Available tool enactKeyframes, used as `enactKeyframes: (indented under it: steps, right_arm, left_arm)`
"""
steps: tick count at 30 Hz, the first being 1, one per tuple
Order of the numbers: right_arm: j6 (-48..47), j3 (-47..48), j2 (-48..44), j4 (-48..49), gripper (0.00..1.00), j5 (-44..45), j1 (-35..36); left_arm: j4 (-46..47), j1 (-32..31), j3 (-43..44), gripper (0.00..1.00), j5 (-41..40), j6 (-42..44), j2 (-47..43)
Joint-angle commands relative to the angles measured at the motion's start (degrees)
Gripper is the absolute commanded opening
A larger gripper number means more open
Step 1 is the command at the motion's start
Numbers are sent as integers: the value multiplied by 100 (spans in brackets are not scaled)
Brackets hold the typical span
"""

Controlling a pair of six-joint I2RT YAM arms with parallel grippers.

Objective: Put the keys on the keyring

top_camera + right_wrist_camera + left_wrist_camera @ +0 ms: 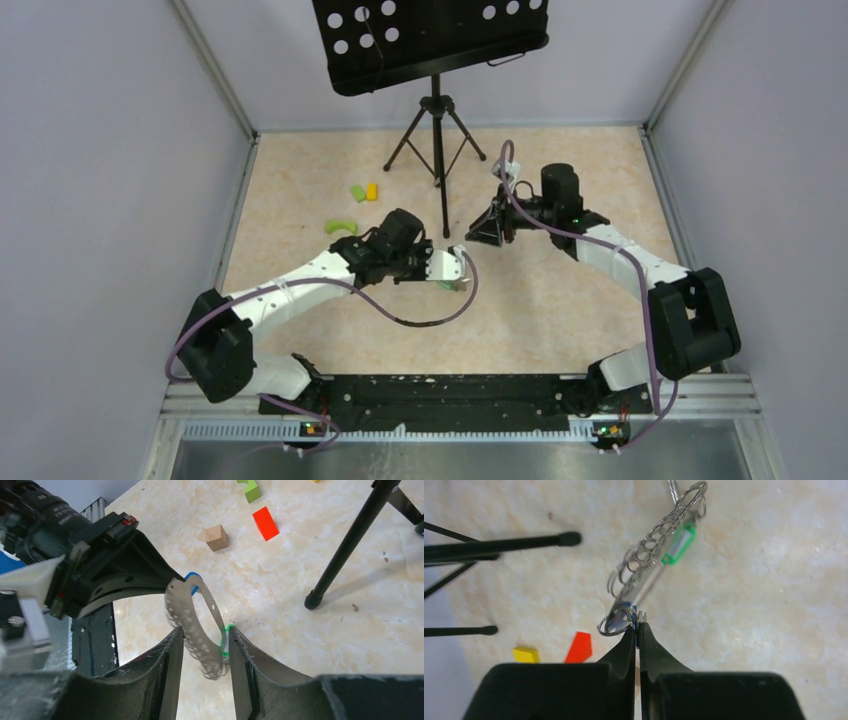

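Tabletop (560,300) from above: beige; left gripper (460,268) and right gripper (475,235) nearly meet, centre.
Left wrist: jaws clamped on keyring (644,562) end; green-tagged key (679,542) at 1 o'clock.
Right wrist: jaws apart, keyring beyond the tips.
Risk: one pinch point; swinging keyring could slip.

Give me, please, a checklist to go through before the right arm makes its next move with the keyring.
1. Left gripper shut on one end of the keyring: ok.
2. Right gripper jaws apart, with nothing between them: ok.
3. Green tag free of the right gripper's finger: ok; it hangs beyond the finger's tip.
4. Blue tag, at the left gripper's tips, threaded on the keyring: cannot tell.
5. Keyring held up off the table: ok.
6. Tripod leg apart from both grippers: ok.
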Motion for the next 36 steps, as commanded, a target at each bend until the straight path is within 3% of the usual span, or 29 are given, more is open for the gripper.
enactKeyframes:
  steps: [1, 12, 17, 27, 30, 36]
  right_arm:
    - [-160, 317, 13, 38, 38, 52, -127]
    - [-220, 326, 58, -25, 38, 92, -249]
    - [-213, 351, 94, -57, 38, 87, -252]
    - [-389, 310, 2, -86, 38, 72, -346]
    - [-395, 305, -14, -95, 38, 69, -372]
    - [-426, 314, -226, -166, 43, 248, -510]
  left_arm:
    - [-1013, -5, -38, 0, -265, 5, 157]
    - [-1746, -5, -350, 0, -204, -411, 472]
    - [-1756, -5, -350, 12, -269, -429, 691]
    - [-1817, -5, -429, 22, -480, -455, 1140]
    - [-1813, -5, -414, 29, -596, -465, 992]
    - [-1581, 233, -307, 51, -642, -449, 435]
